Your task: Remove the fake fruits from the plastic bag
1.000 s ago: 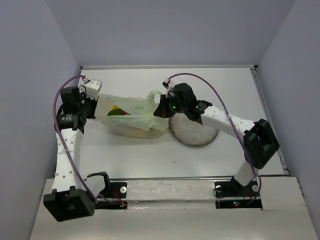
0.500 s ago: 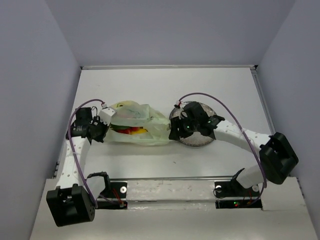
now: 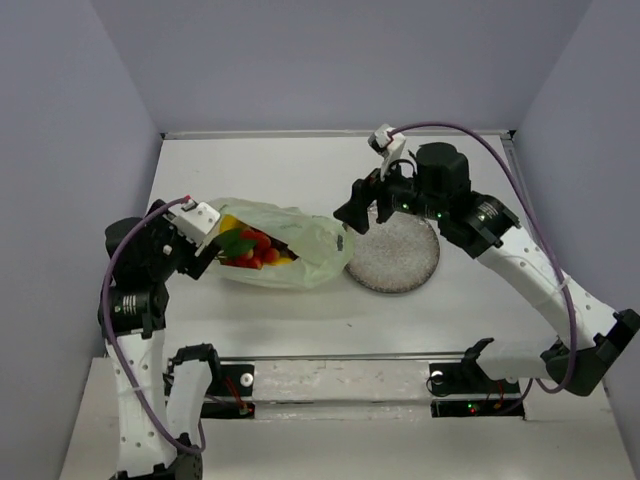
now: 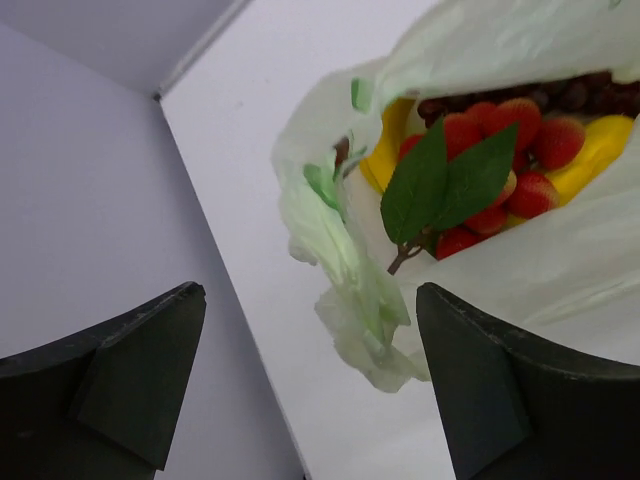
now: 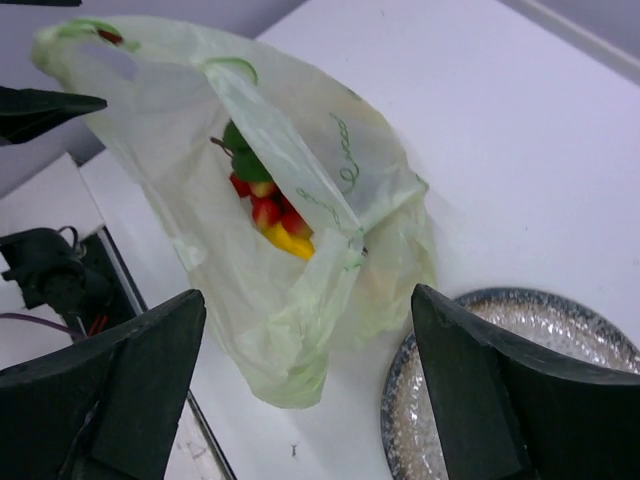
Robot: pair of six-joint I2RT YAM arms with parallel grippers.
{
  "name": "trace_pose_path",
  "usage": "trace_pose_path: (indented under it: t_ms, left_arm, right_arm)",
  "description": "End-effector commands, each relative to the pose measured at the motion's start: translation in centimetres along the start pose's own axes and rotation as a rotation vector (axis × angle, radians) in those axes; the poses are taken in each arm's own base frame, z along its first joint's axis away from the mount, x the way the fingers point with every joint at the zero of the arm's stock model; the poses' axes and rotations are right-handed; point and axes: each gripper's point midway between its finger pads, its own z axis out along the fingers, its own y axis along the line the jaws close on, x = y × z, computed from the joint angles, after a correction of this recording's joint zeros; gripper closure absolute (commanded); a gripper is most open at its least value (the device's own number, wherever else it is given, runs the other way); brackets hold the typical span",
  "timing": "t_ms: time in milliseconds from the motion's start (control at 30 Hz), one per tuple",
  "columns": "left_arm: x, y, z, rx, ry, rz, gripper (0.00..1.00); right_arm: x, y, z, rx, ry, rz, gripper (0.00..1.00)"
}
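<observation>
The pale yellow-green plastic bag (image 3: 300, 245) lies slumped on the table, its mouth facing left. Inside it the fake fruits (image 3: 250, 250) show as red round pieces, a yellow piece and green leaves; in the left wrist view the fruits (image 4: 480, 170) also include dark grapes. My left gripper (image 3: 208, 250) is open at the bag's mouth, and a loose bag handle (image 4: 345, 270) hangs ahead of its jaws, untouched. My right gripper (image 3: 358, 218) is open above the bag's right end. From the right wrist, the bag (image 5: 300, 200) and fruits (image 5: 265, 205) lie below, free.
A round speckled grey plate (image 3: 395, 262) sits on the table just right of the bag, its rim (image 5: 400, 400) close to the bag's end. The left wall (image 4: 90, 200) stands close behind the left arm. Arm bases occupy the near edge.
Both grippers have opened and let go of the bag, which now lies slack on the table. The right arm has lifted and moved back; the left arm has drawn away slightly.
</observation>
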Motion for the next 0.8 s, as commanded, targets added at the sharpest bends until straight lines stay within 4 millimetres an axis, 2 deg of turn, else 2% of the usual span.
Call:
trace_pose_path:
  t_ms: [0,33,100,133,167,233,267,300,333,367,400,500,567,633,667,700,733,767]
  left_arm:
    - [-4.8,-0.2,-2.7,0.033,-0.164,0.034,0.01]
    - [-5.9,0.2,-2.9,0.039,-0.188,0.028,0.01]
    - [-6.8,0.8,-1.4,0.088,-0.185,-0.009,0.01]
    - [-7.9,1.5,-1.8,0.087,-0.196,0.003,0.01]
    - [-8.3,1.9,-1.5,0.096,-0.197,0.010,0.01]
    - [-8.3,2.6,0.0,0.117,-0.173,0.048,0.01]
    - [-8.0,2.8,0.8,0.119,-0.160,0.067,0.01]
    - [-6.9,3.2,2.1,0.115,-0.110,0.070,0.01]
    - [-5.5,2.7,3.3,0.134,-0.071,0.069,0.01]
    - [-5.0,2.4,3.9,0.148,-0.051,0.105,0.01]
    - [-3.9,1.8,4.6,0.168,-0.017,0.110,0.01]
    - [-3.1,0.2,5.3,0.226,-0.012,0.146,0.01]
    - [-3.0,-0.4,5.5,0.246,-0.015,0.146,0.01]
    - [-2.5,-1.2,6.1,0.259,-0.005,0.130,0.01]
    - [-2.7,-0.9,6.6,0.232,-0.014,0.123,0.02]
    - [-2.2,-0.7,6.8,0.209,0.011,0.106,0.04]
    - [-1.8,-1.3,7.1,0.210,0.024,0.074,0.11]
    - [-1.8,-1.0,7.3,0.185,0.028,0.057,0.18]
  right_arm:
    - [-2.6,2.4,-0.2,-0.113,-0.038,-0.044,0.13]
    - [-3.4,3.2,0.2,-0.150,-0.064,-0.051,0.18]
    - [-3.8,5.0,1.7,-0.212,-0.074,-0.052,0.27]
    - [-4.7,6.0,2.3,-0.245,-0.106,-0.060,0.36]
    - [-4.6,7.8,3.5,-0.292,-0.100,-0.073,0.39]
    - [-4.6,9.4,5.3,-0.333,-0.108,-0.100,0.48]
    - [-4.0,9.8,6.4,-0.344,-0.091,-0.107,0.52]
    - [-3.8,10.2,7.4,-0.352,-0.080,-0.098,0.58]
    - [-1.6,10.6,9.7,-0.382,-0.012,-0.071,0.68]
    - [-0.8,11.0,10.5,-0.406,0.018,-0.031,0.71]
    - [1.0,12.2,11.8,-0.452,0.071,-0.016,0.74]
    - [3.9,13.6,13.4,-0.462,0.126,-0.055,0.75]
    - [6.0,13.9,15.1,-0.438,0.168,-0.049,0.75]
    - [6.4,13.1,16.8,-0.385,0.178,-0.017,0.76]
    - [6.9,12.9,17.5,-0.346,0.189,0.009,0.77]
    - [8.0,12.0,18.8,-0.298,0.207,0.018,0.77]
    - [8.1,10.3,19.8,-0.200,0.193,0.013,0.78]
    - [7.9,9.7,20.3,-0.157,0.183,0.017,0.80]
